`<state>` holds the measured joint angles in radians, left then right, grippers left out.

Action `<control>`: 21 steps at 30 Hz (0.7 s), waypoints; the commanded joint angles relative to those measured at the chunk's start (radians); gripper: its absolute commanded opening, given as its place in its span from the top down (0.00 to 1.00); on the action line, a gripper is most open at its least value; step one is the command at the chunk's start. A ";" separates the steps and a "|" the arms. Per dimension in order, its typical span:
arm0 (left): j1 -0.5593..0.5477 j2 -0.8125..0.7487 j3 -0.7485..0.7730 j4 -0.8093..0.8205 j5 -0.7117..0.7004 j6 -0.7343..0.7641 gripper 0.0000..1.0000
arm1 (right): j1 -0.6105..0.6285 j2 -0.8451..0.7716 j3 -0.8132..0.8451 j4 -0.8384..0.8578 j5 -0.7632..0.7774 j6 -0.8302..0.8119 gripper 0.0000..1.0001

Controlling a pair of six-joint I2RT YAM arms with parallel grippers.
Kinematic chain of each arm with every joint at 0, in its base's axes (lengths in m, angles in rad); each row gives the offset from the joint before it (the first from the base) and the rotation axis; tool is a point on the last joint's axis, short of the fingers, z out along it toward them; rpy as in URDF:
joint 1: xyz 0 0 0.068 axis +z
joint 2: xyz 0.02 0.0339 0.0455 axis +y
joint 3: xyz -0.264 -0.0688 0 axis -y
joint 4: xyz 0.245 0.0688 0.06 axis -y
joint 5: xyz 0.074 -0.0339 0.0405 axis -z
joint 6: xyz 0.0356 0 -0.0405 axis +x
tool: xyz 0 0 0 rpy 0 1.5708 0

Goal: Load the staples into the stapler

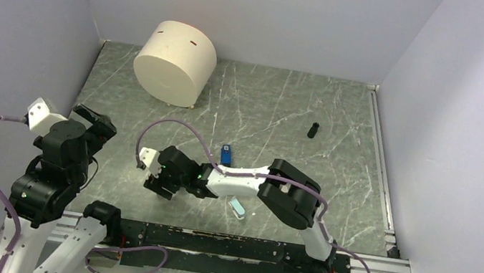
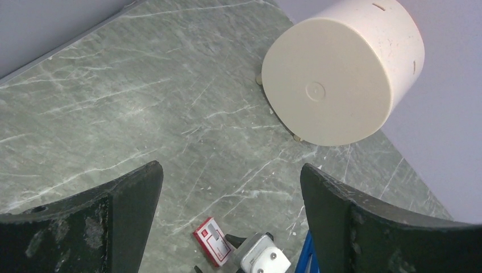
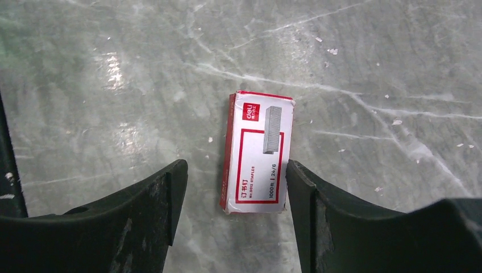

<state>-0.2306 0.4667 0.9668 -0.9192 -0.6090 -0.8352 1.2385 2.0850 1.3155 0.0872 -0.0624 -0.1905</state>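
The staples show only as their red-and-white box (image 3: 258,153), lying flat on the marble table; no loose strip is visible. My right gripper (image 3: 236,176) is open and low over the box, its near end between the fingertips, the right fingertip (image 3: 301,187) close against the box's edge. In the top view the right gripper (image 1: 154,180) covers the box. The blue stapler (image 1: 225,154) lies to its right, closed. My left gripper (image 1: 98,122) is open and empty, raised at the left; its view shows the box (image 2: 213,240) and a blue stapler edge (image 2: 307,255).
A large beige cylinder (image 1: 175,61) lies on its side at the back left. A small black cylinder (image 1: 313,130) stands at the right back. A pale-blue capsule piece (image 1: 238,208) lies beside the right arm's forearm. Walls close the table on three sides.
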 commanded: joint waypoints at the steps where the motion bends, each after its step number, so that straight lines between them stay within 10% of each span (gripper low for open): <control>1: 0.010 0.014 0.000 -0.010 0.005 -0.012 0.04 | -0.002 0.047 0.023 -0.005 0.051 0.018 0.33; 21: 0.010 0.047 -0.011 0.000 0.077 0.025 0.04 | -0.023 0.100 0.117 -0.084 0.070 0.110 0.32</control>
<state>-0.2306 0.5014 0.9653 -0.9249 -0.5674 -0.8326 1.2213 2.1323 1.3876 0.0410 -0.0071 -0.1062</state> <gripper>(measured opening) 0.963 0.695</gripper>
